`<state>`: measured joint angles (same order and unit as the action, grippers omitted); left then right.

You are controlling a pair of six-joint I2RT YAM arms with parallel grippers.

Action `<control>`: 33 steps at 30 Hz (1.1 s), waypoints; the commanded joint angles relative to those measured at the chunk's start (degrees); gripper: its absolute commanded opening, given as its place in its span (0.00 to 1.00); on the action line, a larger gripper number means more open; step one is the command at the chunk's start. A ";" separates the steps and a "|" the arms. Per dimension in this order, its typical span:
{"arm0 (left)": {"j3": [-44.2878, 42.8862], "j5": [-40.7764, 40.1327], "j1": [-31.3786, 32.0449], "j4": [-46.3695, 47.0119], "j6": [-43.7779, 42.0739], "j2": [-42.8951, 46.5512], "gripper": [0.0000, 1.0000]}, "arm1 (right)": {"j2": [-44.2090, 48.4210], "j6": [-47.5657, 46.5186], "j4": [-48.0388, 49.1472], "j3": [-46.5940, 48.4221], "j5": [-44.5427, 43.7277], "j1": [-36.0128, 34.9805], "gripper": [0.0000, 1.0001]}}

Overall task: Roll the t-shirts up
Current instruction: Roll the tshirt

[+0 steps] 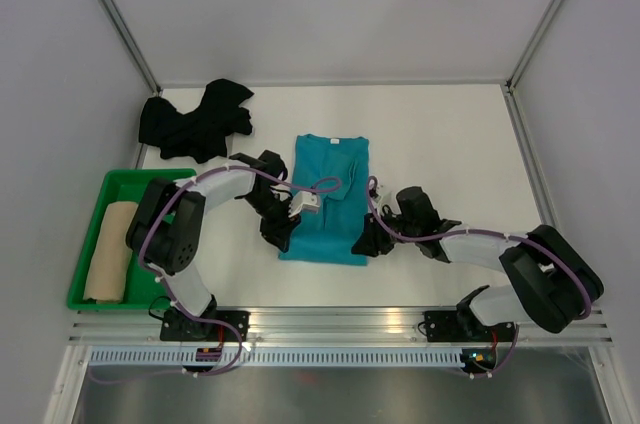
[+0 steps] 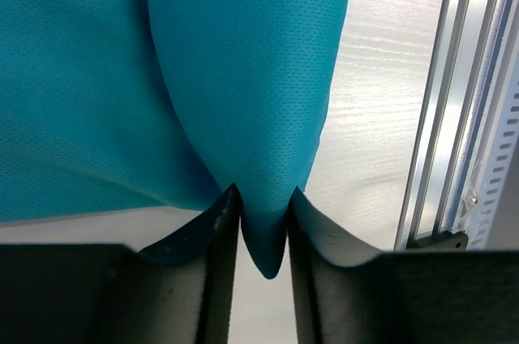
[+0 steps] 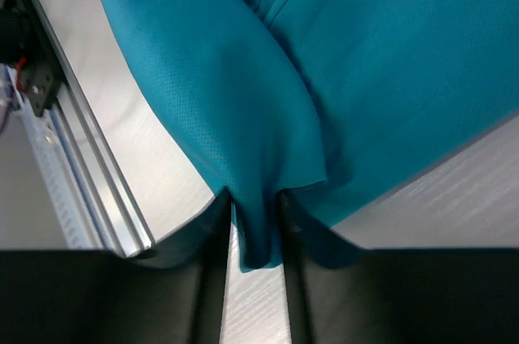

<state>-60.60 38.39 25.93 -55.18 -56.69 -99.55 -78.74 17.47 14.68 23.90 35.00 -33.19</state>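
The top view looks steeply down from far above and behind, taking in the whole surface (image 1: 450, 144). The wrist views sit very close behind the left pincer (image 2: 263, 198) and the right pincer (image 3: 253, 198), facing out between the jaws. All three share the teal t-shirt (image 1: 345, 234).

Teal t-shirt (image 1: 330, 159) corners hidden under left pincer (image 1: 283, 237), right pincer (image 1: 368, 244); label (image 1: 333, 143) likely illegible.

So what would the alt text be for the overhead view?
Two robot arms pinch the near corners of a teal t-shirt lying mid-table, left gripper and right gripper one each. A crumpled black t-shirt lies far left; a rolled tan t-shirt sits in a green tray.
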 commanded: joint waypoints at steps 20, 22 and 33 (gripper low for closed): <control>-1.36 6.09 -5.81 6.03 15.71 -0.38 0.03 | -2.47 8.19 0.18 1.76 2.53 1.99 0.01; -2.06 4.77 -5.89 7.27 17.83 -1.79 0.02 | -3.17 8.89 0.09 2.11 0.95 2.51 0.04; -4.09 -2.80 -5.72 10.09 24.96 -7.15 0.02 | -4.94 8.81 -6.40 4.92 -5.82 4.71 0.34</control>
<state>-62.76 37.47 20.12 -47.09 -34.46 -106.67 -83.92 26.83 12.03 26.09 32.23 -28.88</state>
